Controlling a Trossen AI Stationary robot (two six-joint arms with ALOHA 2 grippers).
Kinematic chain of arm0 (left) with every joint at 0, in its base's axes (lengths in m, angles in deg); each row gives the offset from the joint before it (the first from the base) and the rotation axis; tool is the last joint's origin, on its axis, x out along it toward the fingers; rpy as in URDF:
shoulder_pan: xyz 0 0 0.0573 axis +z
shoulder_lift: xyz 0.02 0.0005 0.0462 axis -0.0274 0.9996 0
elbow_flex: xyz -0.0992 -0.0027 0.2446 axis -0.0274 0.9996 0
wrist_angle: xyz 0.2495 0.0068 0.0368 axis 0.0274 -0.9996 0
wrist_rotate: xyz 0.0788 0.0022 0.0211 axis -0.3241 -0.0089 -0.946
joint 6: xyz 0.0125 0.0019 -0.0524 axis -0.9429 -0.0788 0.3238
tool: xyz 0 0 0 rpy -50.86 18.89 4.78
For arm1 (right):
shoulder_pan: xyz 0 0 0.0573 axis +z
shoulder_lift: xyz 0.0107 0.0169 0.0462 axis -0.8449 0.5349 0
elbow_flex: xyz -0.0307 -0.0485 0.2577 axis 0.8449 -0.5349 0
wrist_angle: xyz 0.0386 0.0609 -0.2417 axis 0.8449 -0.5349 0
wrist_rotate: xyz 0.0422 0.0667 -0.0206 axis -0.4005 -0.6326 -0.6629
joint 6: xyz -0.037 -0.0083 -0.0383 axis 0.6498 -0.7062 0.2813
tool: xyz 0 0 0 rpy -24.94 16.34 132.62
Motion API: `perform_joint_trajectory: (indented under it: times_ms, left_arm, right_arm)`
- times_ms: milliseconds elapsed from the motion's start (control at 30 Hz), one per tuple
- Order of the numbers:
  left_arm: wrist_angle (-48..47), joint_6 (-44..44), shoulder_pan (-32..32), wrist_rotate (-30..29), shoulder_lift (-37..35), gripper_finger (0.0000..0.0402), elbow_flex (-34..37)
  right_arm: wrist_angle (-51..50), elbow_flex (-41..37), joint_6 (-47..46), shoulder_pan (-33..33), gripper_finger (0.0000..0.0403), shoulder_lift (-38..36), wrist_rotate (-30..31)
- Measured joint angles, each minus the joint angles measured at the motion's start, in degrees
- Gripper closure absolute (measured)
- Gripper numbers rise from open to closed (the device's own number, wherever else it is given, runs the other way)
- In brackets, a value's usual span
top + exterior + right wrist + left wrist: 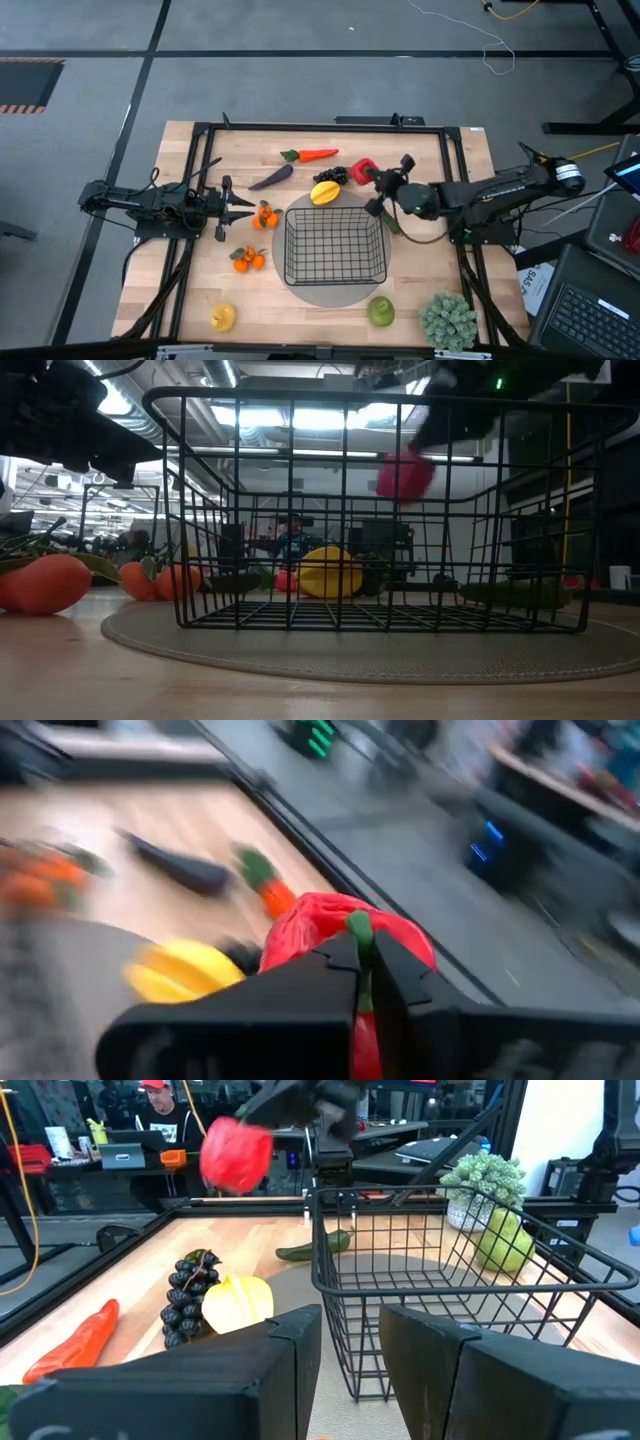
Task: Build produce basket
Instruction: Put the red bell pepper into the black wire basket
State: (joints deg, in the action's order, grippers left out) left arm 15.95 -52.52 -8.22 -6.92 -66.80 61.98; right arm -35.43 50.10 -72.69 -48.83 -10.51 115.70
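Note:
The black wire basket [335,245] stands on a grey round mat [335,295] mid-table. My right gripper [368,178] is shut on the red pepper [362,168], just beyond the basket's far right corner; the low view shows the pepper [405,475] in the air. My left gripper [250,205] is open and empty beside a bunch of tangerines [265,215], left of the basket. The carrot [310,155], eggplant [270,178], grapes [332,176] and a yellow fruit [324,192] lie on the table behind the basket. The cucumber [315,1245] lies right of the basket. My right gripper pinches the red pepper between its two fingers at the green stem [358,928] on the pepper's top. The fingers come from the table's right side. The pepper is lifted clear of the table, well above the basket's rim.
More tangerines [250,258] lie left of the basket. A yellow fruit [222,318] lies near the front left; the green pear [381,311] and a bushy pale-green plant [447,318] are near the front right. A black frame [300,127] edges the table.

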Motion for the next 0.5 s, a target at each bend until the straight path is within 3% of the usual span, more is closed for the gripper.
perform_joint_trajectory:
  times_ms: [133,400,500]
  left_arm:
    - [0.02,0.0,-0.02,0.0,0.0,0.0308,0.0]
    - [0.04,0.0,0.0,0.0,-0.02,0.0308,0.0]
    - [0.02,0.0,0.0,0.0,0.0,0.0308,0.02]
  right_arm:
    - [4.84,0.0,3.54,3.52,0.0403,-3.38,-11.67]
    - [6.07,0.0,0.23,8.51,0.0403,-10.11,-43.46]
    - [6.53,0.0,0.45,10.52,0.0403,-10.49,-49.06]
